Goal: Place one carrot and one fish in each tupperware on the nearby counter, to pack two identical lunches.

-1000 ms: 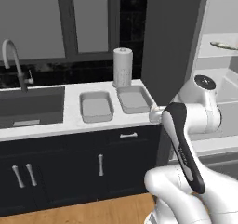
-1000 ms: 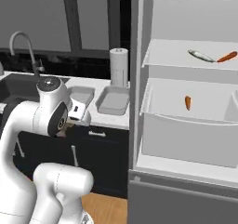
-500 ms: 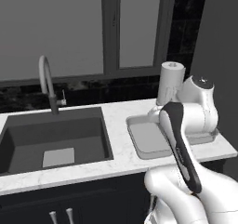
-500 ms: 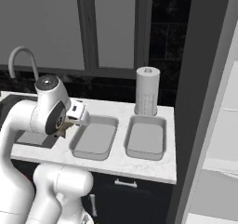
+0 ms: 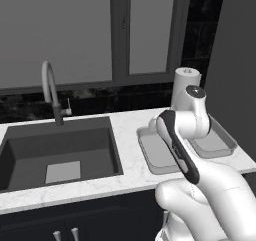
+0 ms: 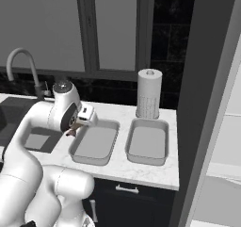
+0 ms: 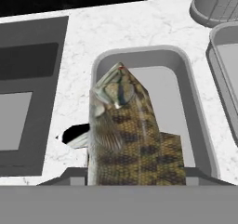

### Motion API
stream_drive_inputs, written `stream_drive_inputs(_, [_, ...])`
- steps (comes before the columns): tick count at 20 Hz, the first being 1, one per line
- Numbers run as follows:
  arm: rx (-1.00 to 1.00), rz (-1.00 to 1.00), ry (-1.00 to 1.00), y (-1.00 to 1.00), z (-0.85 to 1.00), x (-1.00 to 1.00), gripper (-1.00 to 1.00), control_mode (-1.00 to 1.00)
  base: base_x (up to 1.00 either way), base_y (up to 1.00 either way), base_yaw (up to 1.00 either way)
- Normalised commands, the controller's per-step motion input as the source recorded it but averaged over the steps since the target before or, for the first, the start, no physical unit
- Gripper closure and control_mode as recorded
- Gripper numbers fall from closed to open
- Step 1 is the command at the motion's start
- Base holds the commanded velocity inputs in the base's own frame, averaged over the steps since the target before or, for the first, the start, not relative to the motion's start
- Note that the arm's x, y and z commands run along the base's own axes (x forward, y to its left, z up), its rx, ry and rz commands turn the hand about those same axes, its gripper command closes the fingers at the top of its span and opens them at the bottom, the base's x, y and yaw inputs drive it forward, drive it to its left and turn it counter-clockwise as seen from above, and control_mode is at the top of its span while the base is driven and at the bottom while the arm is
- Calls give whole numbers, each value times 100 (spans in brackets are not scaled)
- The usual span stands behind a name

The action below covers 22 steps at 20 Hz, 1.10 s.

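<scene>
1. The gripper [image 6: 75, 126] is clamped on a speckled brown fish [image 7: 124, 135], which juts forward from between its jaws.
2. It holds the fish above the left tupperware [image 7: 190, 102], probably to line up a drop into that empty container.
3. The second tupperware [image 6: 147, 143] sits just beside the first on the surface [image 5: 127, 135], also empty, with a paper towel roll [image 6: 149, 94] behind it.
4. The sink [image 5: 60, 152] lies to the left, clear of the drop.

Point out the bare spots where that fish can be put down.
The gripper holds the fish over the left tupperware, whose floor is bare. The right tupperware is bare too. A thin strip of counter separates them. It is tight by the paper towel roll.
</scene>
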Motion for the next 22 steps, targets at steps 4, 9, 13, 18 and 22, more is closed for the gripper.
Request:
stream_drive_inputs(4, [0, 0, 3, 0, -67, 11, 100, -100, 0, 0, 0])
stream_drive_inputs(9, [0, 0, 1, 0, -57, 8, 100, -100, 0, 0, 0])
stream_drive_inputs(13, [0, 0, 0, 0, -47, 34, 100, -100, 0, 0, 0])
stream_drive_inputs(18, [0, 0, 0, 0, -44, 47, 100, -100, 0, 0, 0])
stream_drive_inputs(22, [0, 0, 0, 0, -41, 45, -100, -100, 0, 0, 0])
